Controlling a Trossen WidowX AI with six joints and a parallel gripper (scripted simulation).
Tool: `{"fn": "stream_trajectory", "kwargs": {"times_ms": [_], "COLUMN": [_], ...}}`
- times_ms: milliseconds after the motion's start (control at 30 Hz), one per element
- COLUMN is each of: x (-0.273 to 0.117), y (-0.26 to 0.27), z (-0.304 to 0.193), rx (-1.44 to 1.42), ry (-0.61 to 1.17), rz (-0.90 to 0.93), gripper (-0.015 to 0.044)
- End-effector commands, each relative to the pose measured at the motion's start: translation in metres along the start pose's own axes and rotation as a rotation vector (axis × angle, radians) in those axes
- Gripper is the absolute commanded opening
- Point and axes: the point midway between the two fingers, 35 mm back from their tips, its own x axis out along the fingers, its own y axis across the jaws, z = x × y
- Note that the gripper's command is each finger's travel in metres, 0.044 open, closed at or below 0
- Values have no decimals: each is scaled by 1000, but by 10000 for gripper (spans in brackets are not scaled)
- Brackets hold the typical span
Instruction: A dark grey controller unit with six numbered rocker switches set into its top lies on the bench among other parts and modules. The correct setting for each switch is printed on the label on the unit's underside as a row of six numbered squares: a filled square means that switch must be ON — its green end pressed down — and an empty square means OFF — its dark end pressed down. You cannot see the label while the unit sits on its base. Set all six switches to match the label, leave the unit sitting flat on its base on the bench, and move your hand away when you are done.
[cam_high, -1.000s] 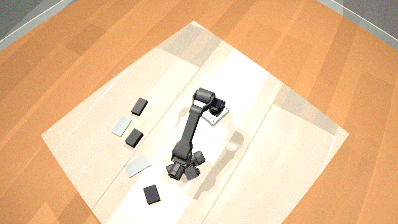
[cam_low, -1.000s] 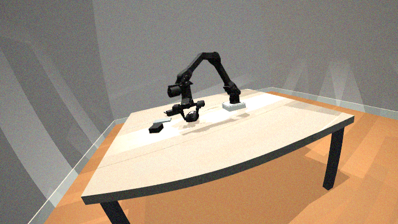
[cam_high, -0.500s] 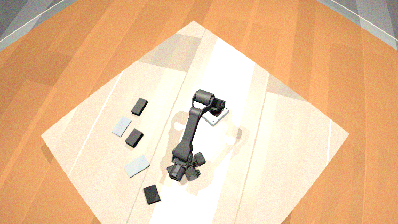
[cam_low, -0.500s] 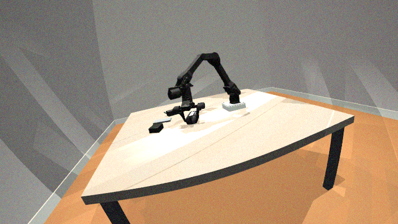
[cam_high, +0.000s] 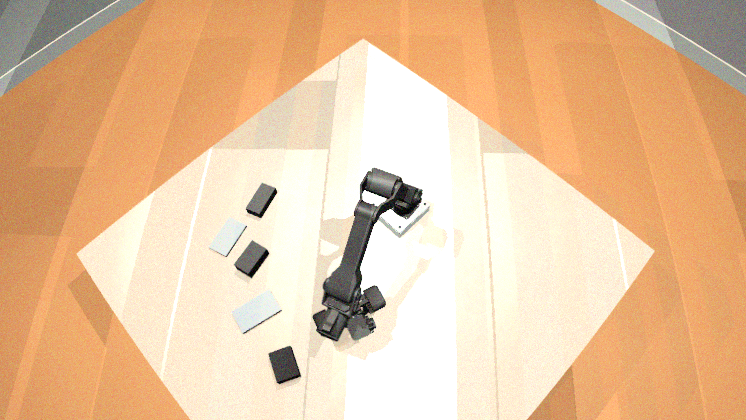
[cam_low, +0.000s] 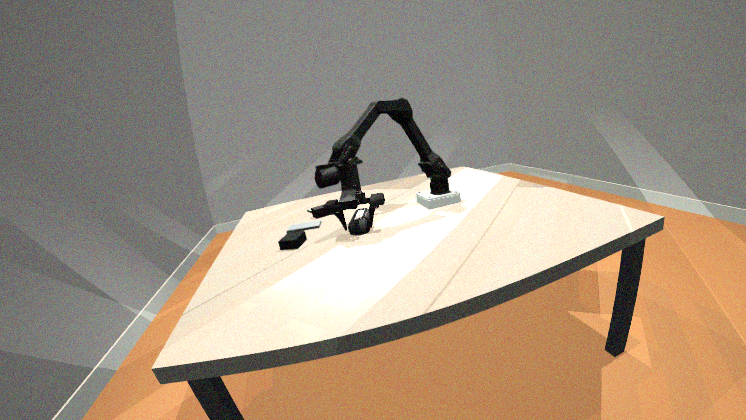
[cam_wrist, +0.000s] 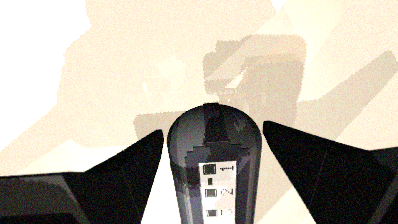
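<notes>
The dark controller unit (cam_low: 360, 223) (cam_wrist: 215, 132) is between my fingertips, low over the bench, its rounded end toward the wrist camera. A white label strip (cam_wrist: 225, 180) shows on it in the wrist view, with dark squares and numbers 1, 2 and 3 readable; the rest is cut off by the frame edge. Whether each square is filled is too blurred to tell. The rocker switches are not visible. My gripper (cam_low: 358, 221) (cam_wrist: 212, 130) is open, with a narrow gap between each fingertip and the unit. Whether the unit touches the bench is unclear.
Three dark modules (cam_high: 261, 199) (cam_high: 251, 258) (cam_high: 284, 364) and two pale flat plates (cam_high: 228, 237) (cam_high: 256, 312) lie left of the arm in the top view. The nearest plate (cam_low: 304, 225) and dark module (cam_low: 292, 239) also show in the exterior view. The arm's pale base (cam_high: 400, 228) (cam_low: 438, 199) stands behind.
</notes>
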Motion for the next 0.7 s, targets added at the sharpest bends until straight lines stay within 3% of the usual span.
{"fn": "stream_trajectory", "kwargs": {"times_ms": [0, 267, 433, 667], "x": [0, -2, -39, -40], "y": [0, 0, 0, 0], "z": [0, -2, -58, -60], "rx": [0, 0, 0, 0], "ry": [0, 1, 5, 5], "rz": [0, 0, 0, 0], "gripper": [440, 440, 440, 440]}}
